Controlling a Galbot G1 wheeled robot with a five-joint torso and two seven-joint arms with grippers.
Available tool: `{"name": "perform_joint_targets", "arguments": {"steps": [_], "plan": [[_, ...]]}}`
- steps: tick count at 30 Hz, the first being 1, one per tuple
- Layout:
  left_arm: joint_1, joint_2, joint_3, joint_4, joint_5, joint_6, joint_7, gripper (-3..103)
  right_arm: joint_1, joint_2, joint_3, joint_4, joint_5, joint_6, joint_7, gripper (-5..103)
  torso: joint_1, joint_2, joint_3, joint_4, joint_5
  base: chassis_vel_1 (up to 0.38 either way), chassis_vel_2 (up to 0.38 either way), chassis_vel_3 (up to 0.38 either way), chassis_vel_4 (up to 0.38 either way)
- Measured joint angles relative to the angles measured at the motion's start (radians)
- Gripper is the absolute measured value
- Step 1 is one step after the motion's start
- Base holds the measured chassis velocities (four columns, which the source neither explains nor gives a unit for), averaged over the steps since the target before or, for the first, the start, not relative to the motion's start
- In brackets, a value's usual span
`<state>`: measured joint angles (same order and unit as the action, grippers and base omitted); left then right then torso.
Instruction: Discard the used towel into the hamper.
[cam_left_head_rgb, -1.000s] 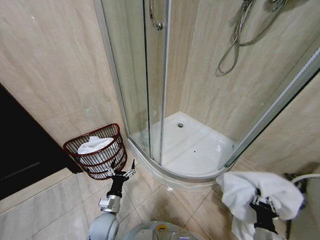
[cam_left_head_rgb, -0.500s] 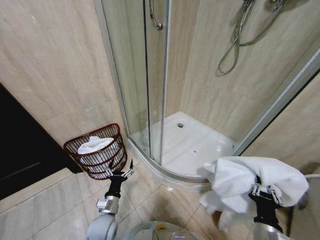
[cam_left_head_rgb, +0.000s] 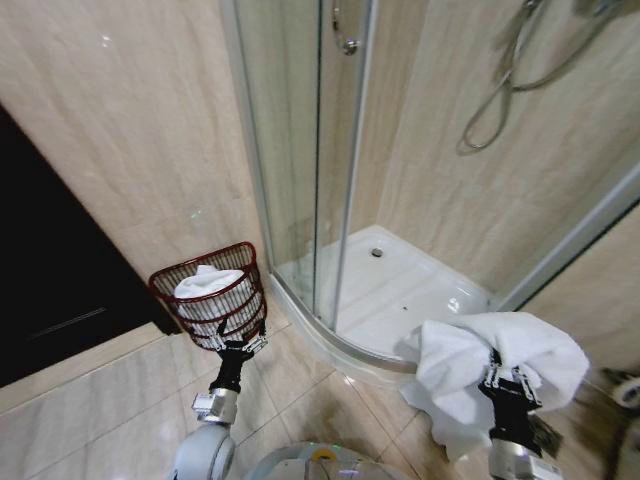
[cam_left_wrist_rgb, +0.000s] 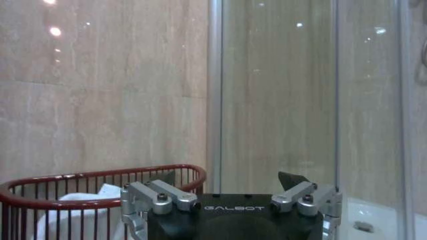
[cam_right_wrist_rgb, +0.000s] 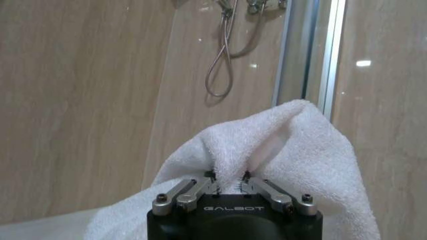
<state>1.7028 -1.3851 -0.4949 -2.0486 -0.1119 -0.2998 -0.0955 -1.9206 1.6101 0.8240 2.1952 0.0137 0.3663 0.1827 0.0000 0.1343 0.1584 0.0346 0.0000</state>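
Observation:
A white towel (cam_left_head_rgb: 470, 365) hangs bunched from my right gripper (cam_left_head_rgb: 508, 378) at the lower right, above the floor beside the shower tray; in the right wrist view the gripper (cam_right_wrist_rgb: 228, 181) is shut on a fold of the towel (cam_right_wrist_rgb: 267, 145). The hamper (cam_left_head_rgb: 212, 296), a dark red wire basket holding white cloth, stands on the floor by the wall at the left. My left gripper (cam_left_head_rgb: 240, 337) is open just in front of the hamper; in the left wrist view the gripper (cam_left_wrist_rgb: 230, 176) faces the hamper's rim (cam_left_wrist_rgb: 100, 179).
A curved glass shower enclosure (cam_left_head_rgb: 320, 150) with a white tray (cam_left_head_rgb: 400, 300) fills the middle. A dark doorway (cam_left_head_rgb: 50, 260) lies at the far left. Beige tiled floor (cam_left_head_rgb: 110, 400) stretches between the hamper and my base.
The whole head view has shifted, so the camera moved. The right gripper with the towel has come leftward, closer to the shower tray. The left gripper stays open by the hamper.

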Motion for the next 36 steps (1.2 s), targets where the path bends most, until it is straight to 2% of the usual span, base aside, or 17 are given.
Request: {"name": "perform_joint_targets", "arguments": {"steps": [15,26,36], "plan": [[-0.008,0.008,-0.001,0.009,-0.006,0.001,-0.003,100,0.003,-0.001,-0.006,-0.01,-0.015,0.003,0.003,14,0.0,0.0,0.001,-0.0001,0.0,0.047,-0.043,-0.046,0.052],[0.0,0.01,0.004,-0.007,-0.021,0.066,0.011,100,-0.001,-0.002,0.003,-0.034,-0.023,0.043,-0.004,14,0.0,0.002,0.001,-0.0003,0.0001,0.188,-0.181,-0.18,0.175],[0.001,0.008,0.007,-0.007,-0.021,0.071,0.013,100,0.005,-0.002,0.007,-0.043,-0.033,0.042,0.006,14,0.0,0.001,0.002,-0.0002,0.0002,0.007,0.036,0.048,0.016]]}}
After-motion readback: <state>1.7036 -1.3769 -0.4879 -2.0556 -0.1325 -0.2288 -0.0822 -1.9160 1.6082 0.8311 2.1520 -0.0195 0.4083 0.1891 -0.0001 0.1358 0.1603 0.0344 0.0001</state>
